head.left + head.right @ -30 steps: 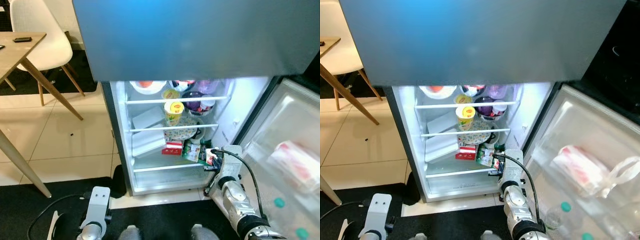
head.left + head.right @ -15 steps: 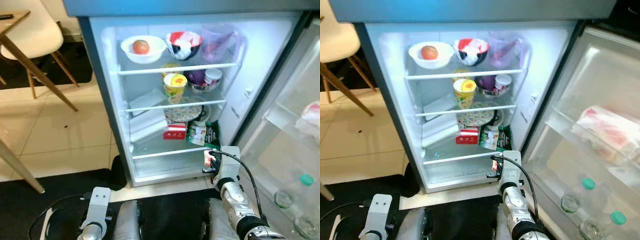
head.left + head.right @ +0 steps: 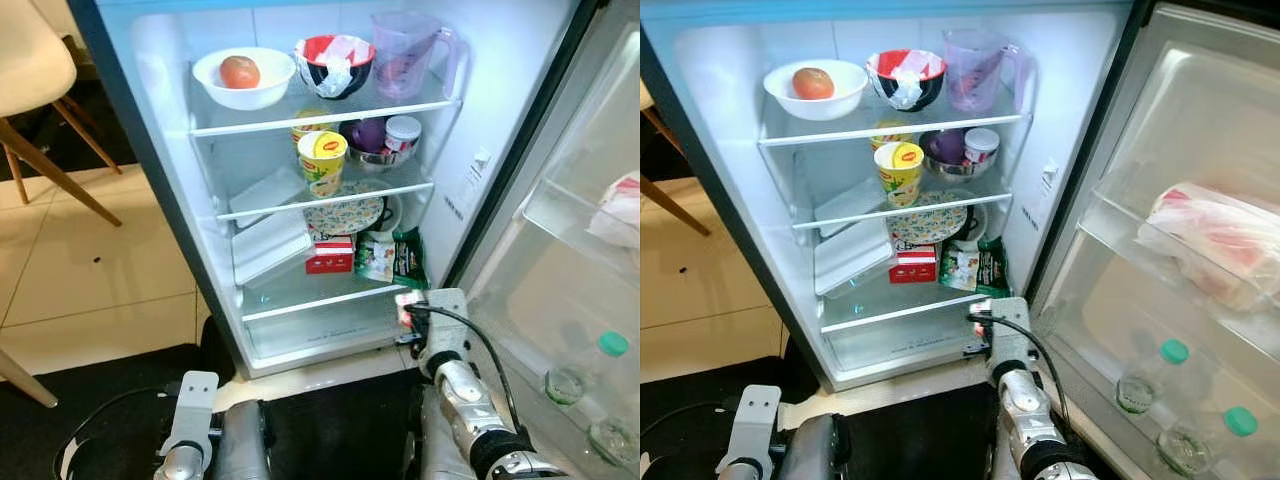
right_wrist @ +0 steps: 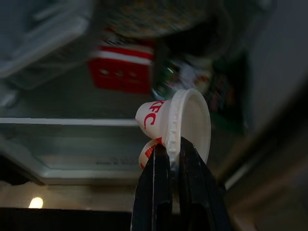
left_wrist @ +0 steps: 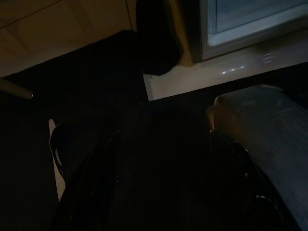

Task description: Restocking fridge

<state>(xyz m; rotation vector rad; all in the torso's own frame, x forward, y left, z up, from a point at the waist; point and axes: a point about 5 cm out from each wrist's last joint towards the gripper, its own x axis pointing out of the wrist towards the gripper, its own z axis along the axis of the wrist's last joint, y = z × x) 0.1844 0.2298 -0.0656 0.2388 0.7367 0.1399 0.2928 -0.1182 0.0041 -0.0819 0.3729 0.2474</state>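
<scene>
One item: small cup, pinched by the rim in right gripper
Left gripper: idle, fingers unreadable
Risk: thin grip, could slip before reaching fridge shelf

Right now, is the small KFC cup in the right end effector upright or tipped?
Tipped: the KFC cup lies sideways, its rim pinched by the right end effector.
</scene>
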